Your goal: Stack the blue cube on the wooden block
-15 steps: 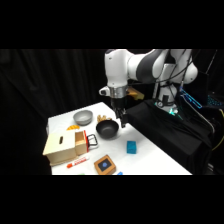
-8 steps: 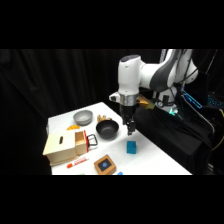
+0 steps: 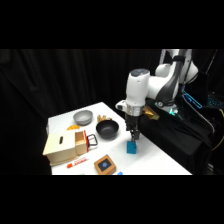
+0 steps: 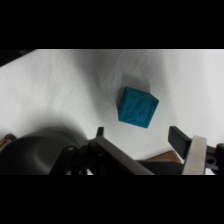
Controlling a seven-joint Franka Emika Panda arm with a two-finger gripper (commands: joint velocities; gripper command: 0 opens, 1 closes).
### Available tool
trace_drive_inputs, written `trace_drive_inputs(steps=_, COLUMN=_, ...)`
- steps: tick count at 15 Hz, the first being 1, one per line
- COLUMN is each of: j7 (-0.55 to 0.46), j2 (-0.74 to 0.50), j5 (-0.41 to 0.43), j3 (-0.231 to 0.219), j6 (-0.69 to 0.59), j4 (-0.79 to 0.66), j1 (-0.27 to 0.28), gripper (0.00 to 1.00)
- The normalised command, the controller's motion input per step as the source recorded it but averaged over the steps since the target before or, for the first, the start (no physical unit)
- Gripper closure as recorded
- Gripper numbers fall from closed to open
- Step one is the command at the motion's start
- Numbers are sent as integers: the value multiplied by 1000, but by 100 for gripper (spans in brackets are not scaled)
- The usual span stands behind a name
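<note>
tool (image 3: pixel 133 134): hanging right above the blue cube, fingers spread apart with nothing between them, not touching the cube; in the wrist view the fingers (image 4: pixel 181 141) come up from the bottom edge
blue cube (image 3: pixel 132 147): sits on the white table (image 3: pixel 155 157), just right of the black bowl and pretty much under the tool; in the wrist view it's (image 4: pixel 137 107) lying bare on the table, turned at an angle
wooden block (image 3: pixel 105 165): near edge of the table, dark blue patch facing up, left and nearer than the cube, well apart from it
black bowl (image 3: pixel 107 129): middle of the table, just left of the tool
grey bowl (image 3: pixel 83 118): far left, behind the black one
wooden box (image 3: pixel 64 146): big pale one on the left side
arm (image 3: pixel 150 87): white, reaches in from the upper right
</note>
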Motion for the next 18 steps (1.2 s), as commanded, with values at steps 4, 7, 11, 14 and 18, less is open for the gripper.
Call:
trace_drive_inputs(steps=4, j7=413, j2=293, j5=-370, j3=-238, j6=178, j4=172, j1=203, gripper=0)
trace_drive_inputs(steps=7, j7=370, j2=276, j5=-235, j3=-240, j6=155, j4=216, j1=267, gripper=0)
trace_drive_inputs(steps=11, j7=237, j2=169, j5=-25, j3=-134, j6=119, j4=169, j1=246, gripper=0)
trace_drive_inputs(steps=14, j7=181, j2=42, j5=90, j3=-90, j6=106, j4=-5, j1=179, gripper=0)
trace_drive_inputs(steps=18, j7=188, j2=-40, j5=56, j3=-116, j6=185, j4=-133, j1=151, gripper=0)
